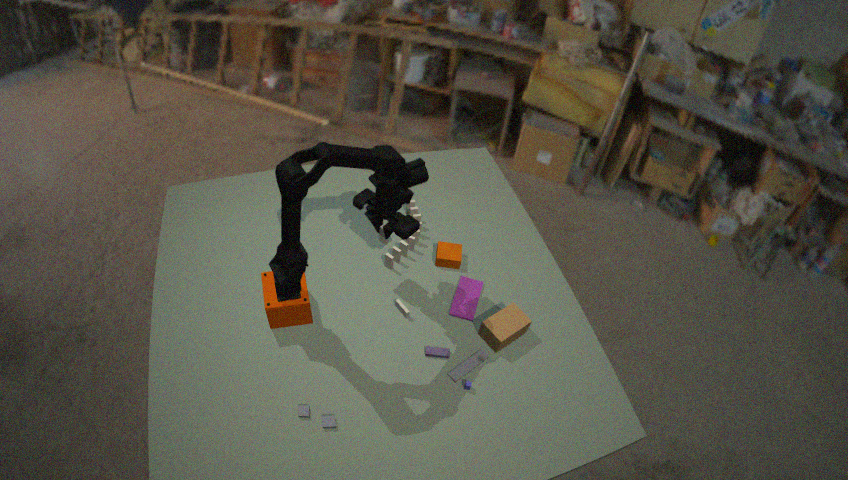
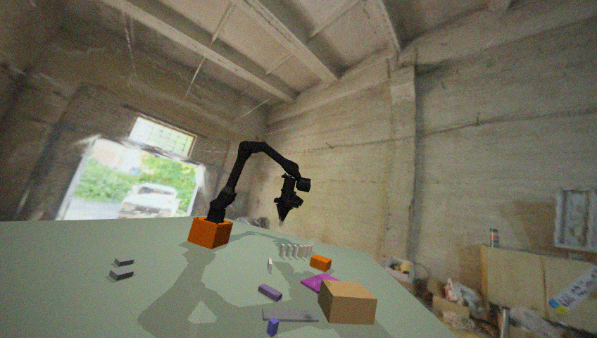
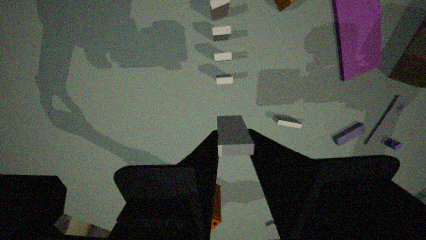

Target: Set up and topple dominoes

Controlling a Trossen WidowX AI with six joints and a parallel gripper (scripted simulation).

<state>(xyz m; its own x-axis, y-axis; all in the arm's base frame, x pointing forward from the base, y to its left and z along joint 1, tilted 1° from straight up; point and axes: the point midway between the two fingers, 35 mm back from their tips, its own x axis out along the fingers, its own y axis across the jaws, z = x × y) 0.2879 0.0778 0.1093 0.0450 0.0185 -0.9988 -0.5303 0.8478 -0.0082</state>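
Dominoes [image 1: 404, 248] [image 2: 295, 250] [image 3: 222, 56], pale and upright, stand in a curving row on a green bench [image 1: 220, 380] [image 2: 46, 251] [image 3: 165, 105] as a black robot arm [image 1: 290, 214] [image 2: 237, 171] grips another domino [image 3: 235, 142] above them. The hand [image 1: 389, 233] [image 2: 281, 222] [image 3: 231, 134] is closed on that piece, its two fingers pressed to opposite sides, and is lifted well off the surface with its tips pointing down. One more pale domino [image 1: 402, 307] [image 2: 269, 264] [image 3: 289, 123] stands alone on the bench, apart from the near end of the row. The arm rises from an orange base [image 1: 290, 315] [image 2: 202, 233] [image 3: 216, 207]. Near the curve sits a small orange block [image 1: 448, 254] [image 2: 320, 263] [image 3: 284, 4]; beyond it lie a flat magenta slab [image 1: 466, 297] [image 2: 319, 281] [image 3: 359, 37] and, just beside that, a tan box [image 1: 504, 326] [image 2: 347, 302] [image 3: 412, 60]. A purple bar [image 1: 437, 352] [image 2: 269, 292] [image 3: 349, 133], a long gray strip [image 1: 467, 366] [image 2: 288, 315] [image 3: 384, 120] and a little blue block [image 1: 467, 384] [image 2: 272, 326] [image 3: 393, 143] are grouped near the box. Two small gray blocks [image 1: 304, 411] [image 2: 121, 273] rest side by side, well apart from the row, with a narrow gap between them.
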